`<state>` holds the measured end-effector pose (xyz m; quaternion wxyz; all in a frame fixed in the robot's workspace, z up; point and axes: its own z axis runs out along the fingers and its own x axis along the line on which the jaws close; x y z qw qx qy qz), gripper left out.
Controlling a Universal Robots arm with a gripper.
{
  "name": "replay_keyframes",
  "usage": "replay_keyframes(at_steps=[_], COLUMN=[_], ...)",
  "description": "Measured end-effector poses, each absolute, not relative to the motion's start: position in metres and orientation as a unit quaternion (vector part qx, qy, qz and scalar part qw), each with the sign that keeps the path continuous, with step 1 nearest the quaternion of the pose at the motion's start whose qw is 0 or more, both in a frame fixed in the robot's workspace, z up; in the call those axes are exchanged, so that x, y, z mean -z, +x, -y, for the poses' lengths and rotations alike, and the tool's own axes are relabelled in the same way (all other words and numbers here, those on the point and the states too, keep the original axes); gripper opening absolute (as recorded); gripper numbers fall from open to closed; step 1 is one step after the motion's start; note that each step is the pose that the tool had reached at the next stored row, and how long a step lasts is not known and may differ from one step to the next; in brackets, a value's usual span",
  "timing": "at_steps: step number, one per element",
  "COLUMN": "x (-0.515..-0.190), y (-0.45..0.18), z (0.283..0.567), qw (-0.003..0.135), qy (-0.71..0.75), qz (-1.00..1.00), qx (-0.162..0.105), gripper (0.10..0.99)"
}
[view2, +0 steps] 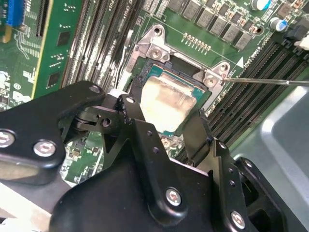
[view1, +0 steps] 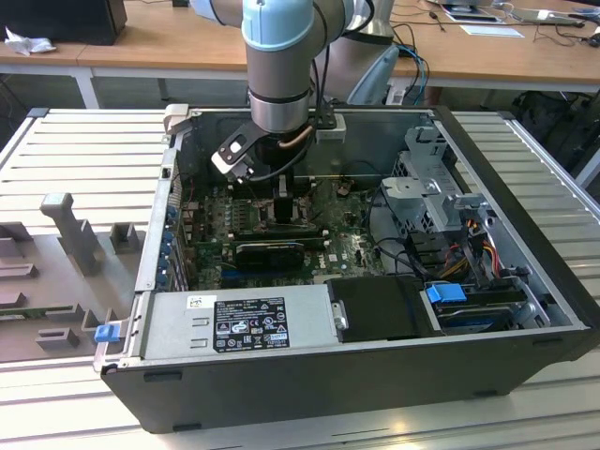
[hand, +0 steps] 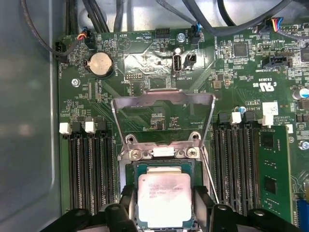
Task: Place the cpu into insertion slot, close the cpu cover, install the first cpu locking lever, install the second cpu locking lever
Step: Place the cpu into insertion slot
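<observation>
The cpu sits in the insertion slot on the green motherboard, flanked on two opposite edges by the wide-open claw of the gripper. Just beyond it, the cpu cover stands swung open. In the exterior view, the arm reaches down into the open computer case.
</observation>
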<state>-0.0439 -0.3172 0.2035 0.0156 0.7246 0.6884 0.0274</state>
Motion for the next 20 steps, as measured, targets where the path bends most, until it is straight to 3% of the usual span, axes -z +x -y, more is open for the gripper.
replay_keyframes(at_steps=[3,4,5,8,9,10,11,13,20], x=[-0.209,-0.211,-0.212,-0.214,-0.214,-0.215,-0.215,-0.217,-0.223], y=[-0.044,-0.044,-0.044,-0.044,-0.044,-0.044,-0.044,-0.044,-0.044], z=[0.317,0.317,0.317,0.317,0.317,0.317,0.317,0.317,0.317], qw=[0.015,0.015,0.015,0.015,0.015,0.015,0.015,0.015,0.015], qy=[0.725,0.725,0.725,0.725,0.725,0.725,0.725,0.725,0.725], qz=[-0.688,-0.688,-0.688,-0.688,-0.688,-0.688,-0.688,-0.688,-0.688], qx=[-0.027,-0.027,-0.027,-0.026,-0.026,-0.026,-0.026,-0.026,-0.026], gripper=[0.604,0.522,0.522,0.337,0.337,0.216,0.157,0.106,0.106])
